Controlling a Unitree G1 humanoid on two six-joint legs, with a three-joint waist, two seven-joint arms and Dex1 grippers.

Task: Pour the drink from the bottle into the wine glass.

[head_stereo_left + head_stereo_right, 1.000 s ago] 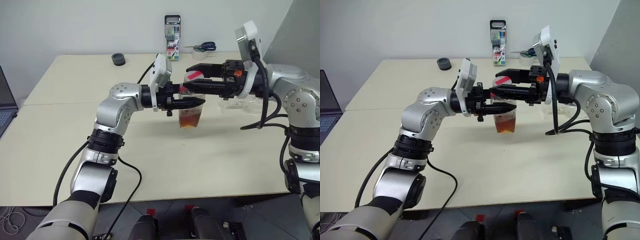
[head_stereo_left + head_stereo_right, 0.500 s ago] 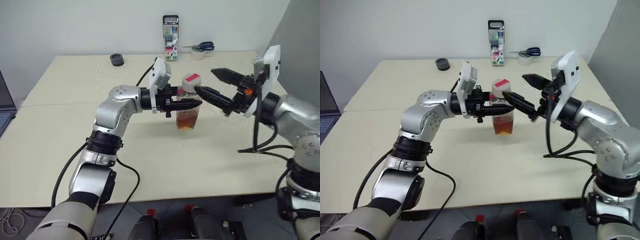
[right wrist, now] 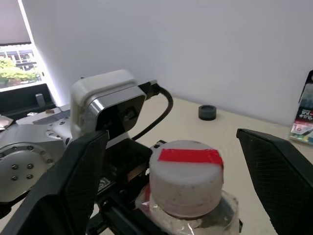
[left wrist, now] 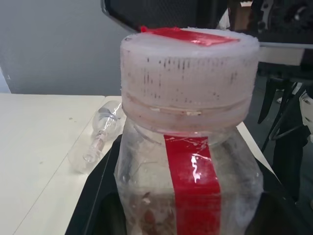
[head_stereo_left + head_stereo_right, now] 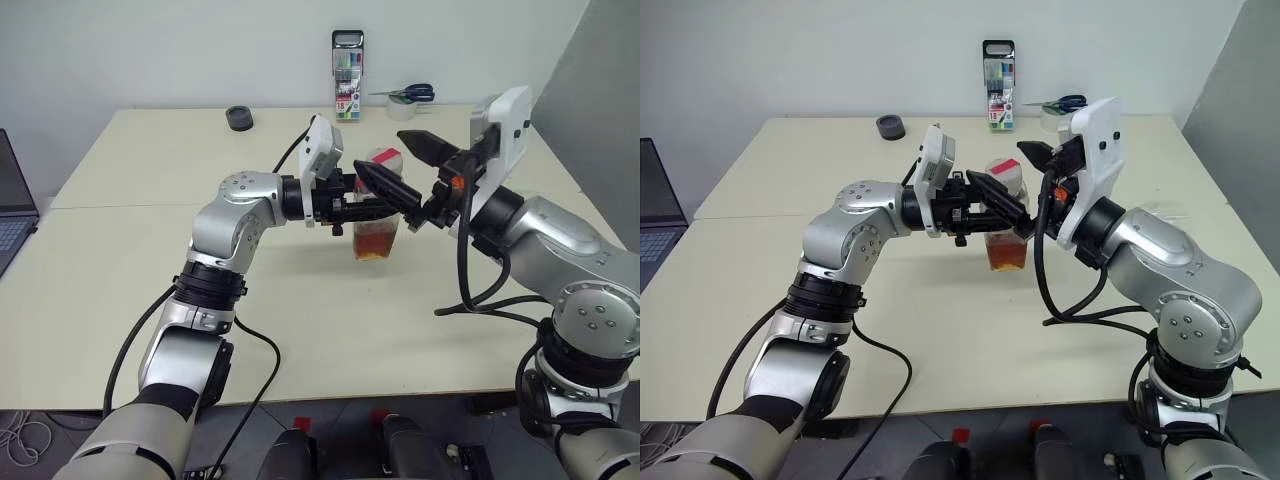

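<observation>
Table (image 5: 330, 330) is pale beige and bare at the near edge. Further in, about the middle, the left gripper (image 5: 385, 207) points sideways to the right and its jaws are clenched on the bottle (image 5: 378, 205), just below the cap (image 4: 190, 83). The bottle stands upright, with the amber drink (image 5: 376, 238) in its lower part and a red strip running down its side. The cap is white with a red strip on top and sits on the bottle. The right gripper (image 5: 400, 165) is beside the cap, with jaws spread wide; one finger reaches across in front of the bottle neck, the other is past the cap, and neither clamps it. In the left wrist view the wine glass (image 4: 100, 132) lies on its side on the table beyond the bottle. Far back near the wall are a dark round thing (image 5: 238, 118), a pen case (image 5: 347, 76) standing upright, and scissors (image 5: 405, 94) on a tape roll (image 5: 401, 109)
</observation>
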